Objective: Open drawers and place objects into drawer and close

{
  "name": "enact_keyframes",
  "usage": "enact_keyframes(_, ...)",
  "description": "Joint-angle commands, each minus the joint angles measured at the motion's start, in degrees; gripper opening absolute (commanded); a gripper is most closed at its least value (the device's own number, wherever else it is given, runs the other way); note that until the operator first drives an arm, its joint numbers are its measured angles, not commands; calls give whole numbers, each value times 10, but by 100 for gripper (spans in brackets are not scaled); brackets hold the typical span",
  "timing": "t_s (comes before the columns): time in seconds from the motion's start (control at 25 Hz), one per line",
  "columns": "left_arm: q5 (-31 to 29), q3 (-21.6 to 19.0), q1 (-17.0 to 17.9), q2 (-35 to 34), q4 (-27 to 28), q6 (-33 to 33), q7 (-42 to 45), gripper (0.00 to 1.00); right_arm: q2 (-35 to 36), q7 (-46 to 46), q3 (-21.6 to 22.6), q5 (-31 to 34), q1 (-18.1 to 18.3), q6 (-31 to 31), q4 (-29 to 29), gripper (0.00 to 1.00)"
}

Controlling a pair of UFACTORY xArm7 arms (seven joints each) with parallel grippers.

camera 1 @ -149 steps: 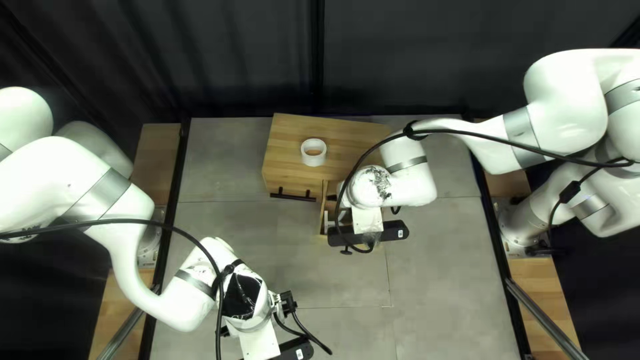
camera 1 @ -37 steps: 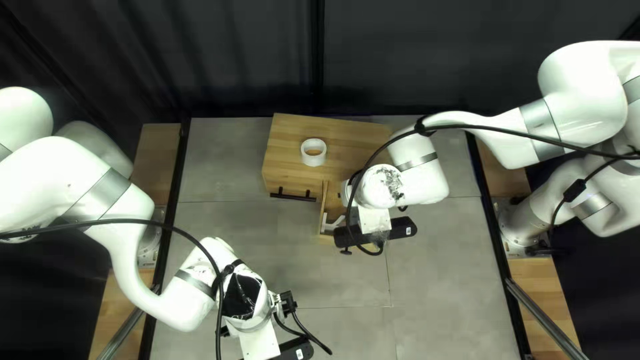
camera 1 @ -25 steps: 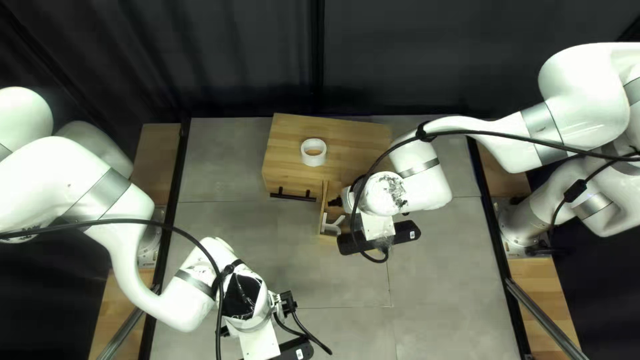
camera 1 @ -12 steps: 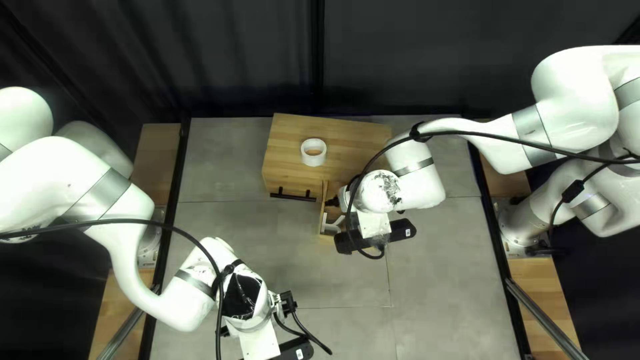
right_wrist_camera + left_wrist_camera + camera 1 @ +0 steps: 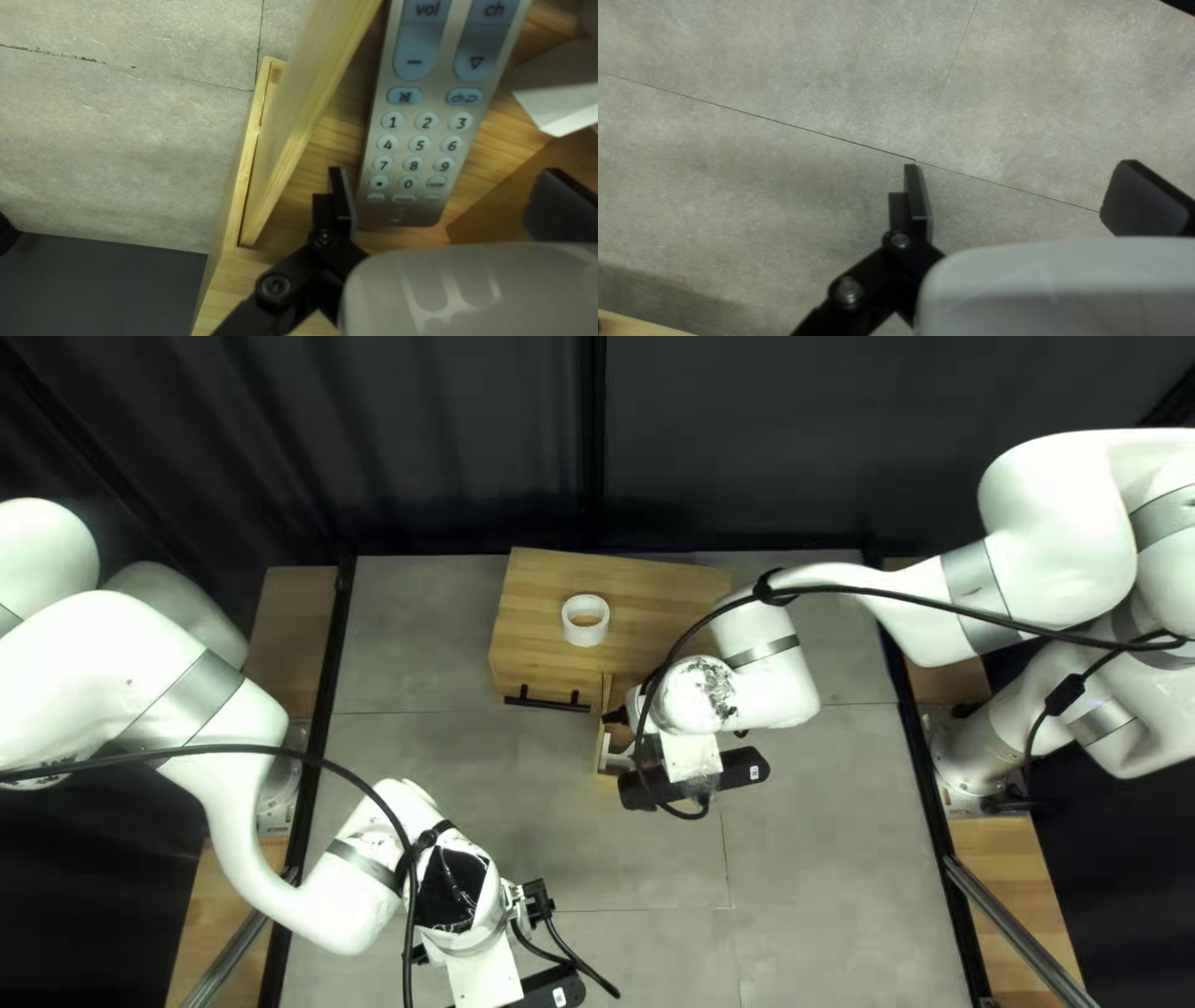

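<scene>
Our right pincer point(image 5: 447, 185) stands wide over the remote point(image 5: 408, 140) inside the open drawer point(image 5: 293, 118), our left pincer point(image 5: 1018, 171) wide too. We judge opening and one placement done, closing ahead, perhaps after the white roll point(image 5: 585, 637) atop the cabinet point(image 5: 533, 610).

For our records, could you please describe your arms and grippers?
My left arm and right arm are glossy white, with grey bands and black cables; the right has dark speckles near its wrist. My left gripper and right gripper have flat black fingers on black links.
</scene>
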State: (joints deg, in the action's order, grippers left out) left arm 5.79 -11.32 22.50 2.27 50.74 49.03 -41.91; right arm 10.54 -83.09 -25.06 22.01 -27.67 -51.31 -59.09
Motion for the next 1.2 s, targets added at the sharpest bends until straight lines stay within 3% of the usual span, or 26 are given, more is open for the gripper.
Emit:
enact_keyframes(0.04,0,0,0,0,0,0,0,100,0,0,-1,0,1,1,1,90)
enact_keyframes(0.12,0,0,0,0,0,0,0,100,-1,2,-1,1,0,0,2,87)
enact_keyframes(0.2,0,0,0,0,0,0,0,100,-4,7,-1,4,-1,1,5,73)
enact_keyframes(0.32,0,0,0,0,0,0,0,100,-3,10,-2,4,0,3,7,66)
enact_keyframes(0.44,0,0,0,0,0,0,0,100,-1,12,-3,3,0,3,7,49)
enact_keyframes(0.56,0,0,0,0,0,0,0,100,-1,12,-4,4,2,6,8,40)
enact_keyframes(0.6,0,0,0,0,0,0,0,100,0,12,-4,4,2,7,9,29)
enact_keyframes(0.76,0,0,0,0,0,0,0,100,2,9,-5,2,4,8,6,26)
enact_keyframes(0.84,0,0,0,0,0,0,0,100,0,8,-4,2,3,0,1,15)
enact_keyframes(1.2,0,0,0,0,0,0,0,100,-20,21,0,6,-9,-63,-29,13)
